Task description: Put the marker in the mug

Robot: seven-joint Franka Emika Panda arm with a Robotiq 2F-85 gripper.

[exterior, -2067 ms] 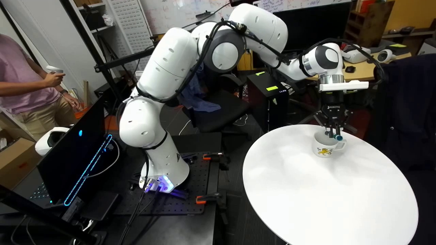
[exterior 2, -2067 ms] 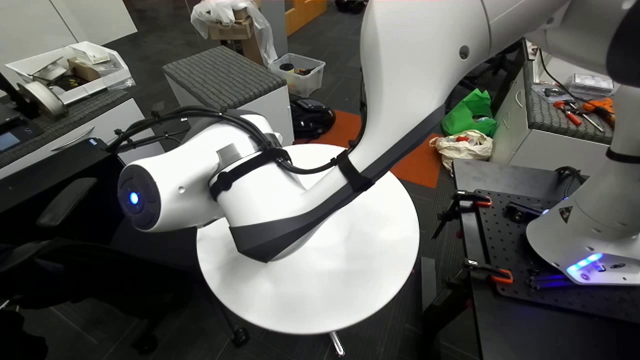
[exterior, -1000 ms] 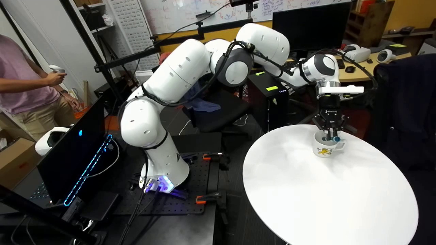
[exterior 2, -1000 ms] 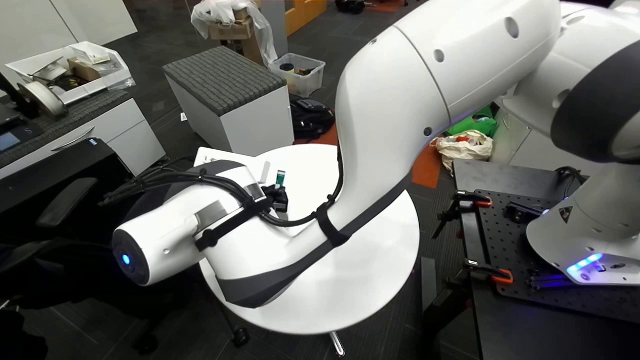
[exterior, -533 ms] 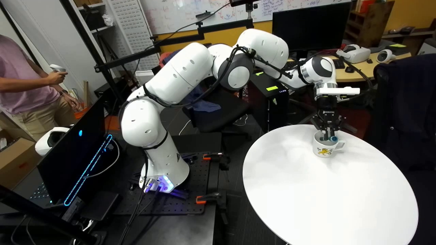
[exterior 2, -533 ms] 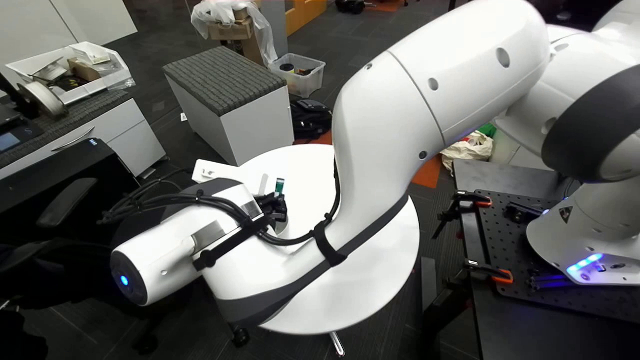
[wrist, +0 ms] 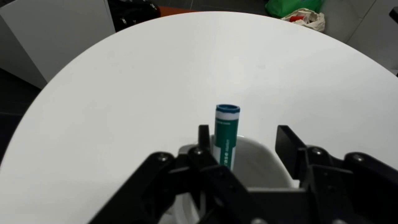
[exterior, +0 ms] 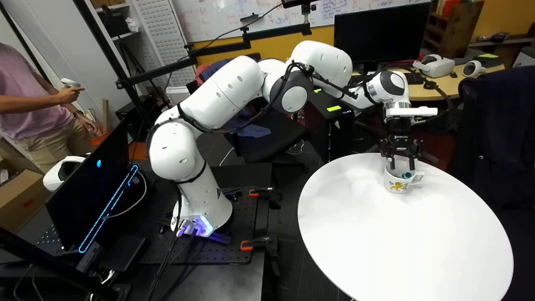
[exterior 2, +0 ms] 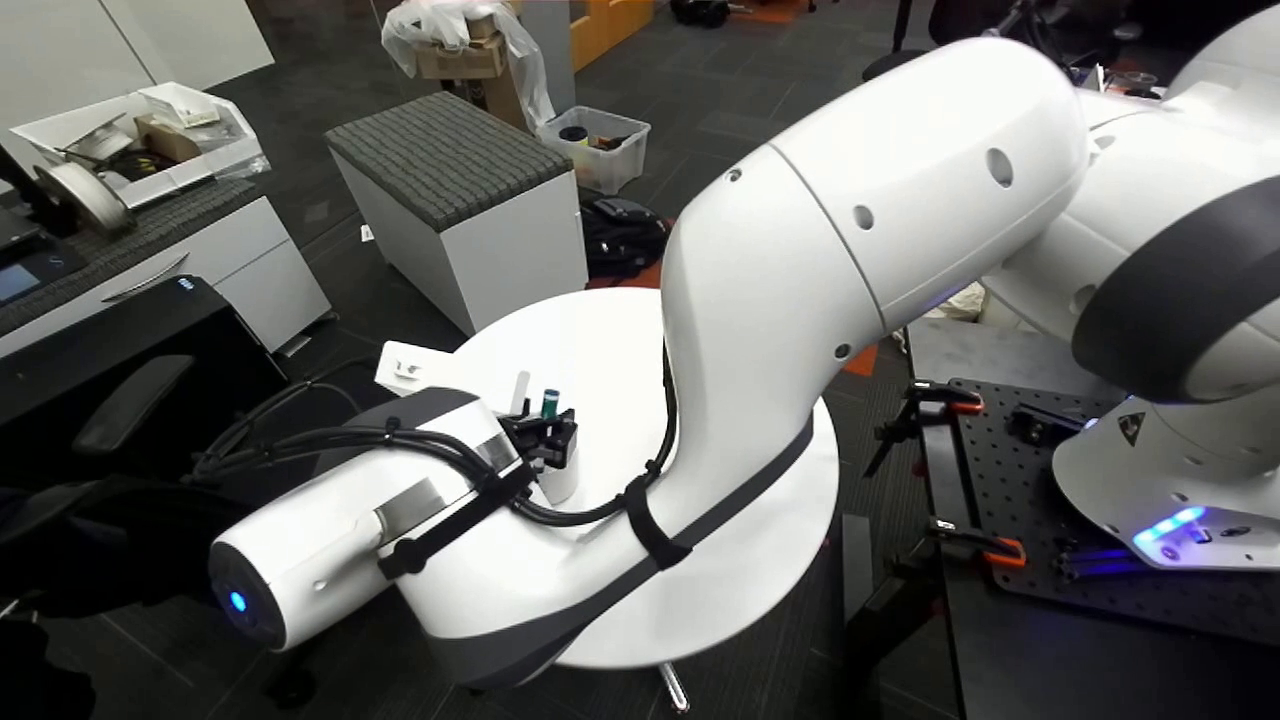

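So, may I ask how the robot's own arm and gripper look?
The arm is white and smooth with rounded segments, dark grey joint covers and black cables strapped along it. The gripper is black with small pale lettering and two slim fingers; a white bar sits above it.

The supporting surface is a round white table with a smooth top. In an exterior view, the mug stands upright directly on this top, off centre. One stretch of the table's edge passes near the mug; the broader part of the top extends on the mug's opposite side. In the wrist view, the surface continues beyond the mug to a curved edge. In an exterior view, a metal foot shows below the table's edge, well apart from the mug.
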